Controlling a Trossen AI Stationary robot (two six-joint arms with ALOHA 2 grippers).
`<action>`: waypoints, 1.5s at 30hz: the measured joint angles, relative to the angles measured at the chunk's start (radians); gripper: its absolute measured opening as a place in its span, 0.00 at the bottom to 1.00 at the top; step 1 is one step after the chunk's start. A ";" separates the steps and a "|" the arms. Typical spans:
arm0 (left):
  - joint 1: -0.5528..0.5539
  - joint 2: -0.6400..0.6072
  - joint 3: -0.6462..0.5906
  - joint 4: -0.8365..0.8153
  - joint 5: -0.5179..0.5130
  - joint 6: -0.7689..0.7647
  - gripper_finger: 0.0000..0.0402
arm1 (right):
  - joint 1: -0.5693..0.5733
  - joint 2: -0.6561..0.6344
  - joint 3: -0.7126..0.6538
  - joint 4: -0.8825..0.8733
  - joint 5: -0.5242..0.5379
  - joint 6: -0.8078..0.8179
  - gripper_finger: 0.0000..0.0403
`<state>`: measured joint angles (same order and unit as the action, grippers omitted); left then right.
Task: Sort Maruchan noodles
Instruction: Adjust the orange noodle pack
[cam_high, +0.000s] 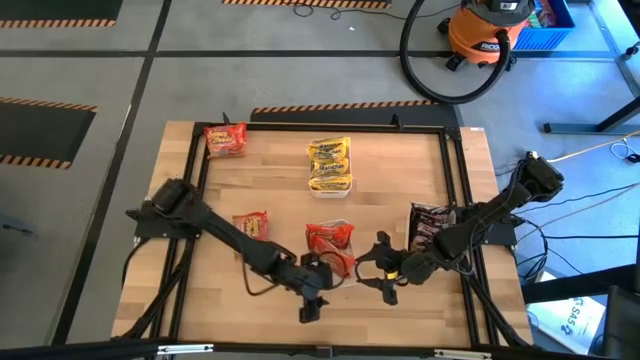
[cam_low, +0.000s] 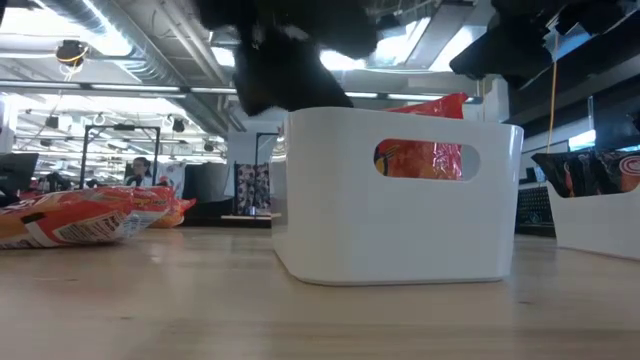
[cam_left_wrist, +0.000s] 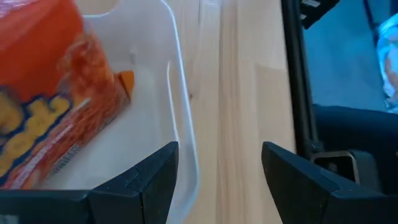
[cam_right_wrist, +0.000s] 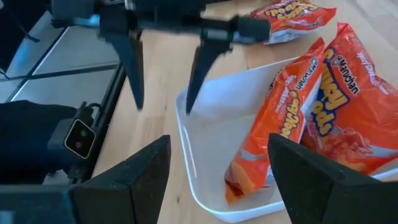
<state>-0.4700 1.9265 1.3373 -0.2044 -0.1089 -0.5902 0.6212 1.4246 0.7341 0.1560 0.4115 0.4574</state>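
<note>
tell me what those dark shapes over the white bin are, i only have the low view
observer: both arms. The left gripper hangs open and empty at the corner of the white bin.
operator: and the right one
observer: the right gripper is open too, facing the same bin from the other side, holding nothing.
operator: how many packets in that bin
observer: two red packets, leaning against each other inside.
operator: where are the yellow ones
observer: the yellow packets lie together at the table's far middle, behind your bin.
</note>
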 joint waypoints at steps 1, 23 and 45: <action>0.001 0.019 0.013 0.004 0.000 0.000 0.56 | 0.000 0.000 0.000 -0.001 0.000 0.000 0.62; 0.028 0.085 0.040 -0.075 -0.003 0.089 0.28 | 0.000 0.086 0.042 0.008 0.057 0.015 0.62; 0.030 0.091 0.035 -0.079 0.023 0.139 0.10 | -0.193 0.232 0.226 -0.176 -0.126 0.144 0.62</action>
<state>-0.4404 2.0178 1.3720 -0.2829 -0.0857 -0.4507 0.4286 1.6561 0.9604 -0.0204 0.2855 0.6016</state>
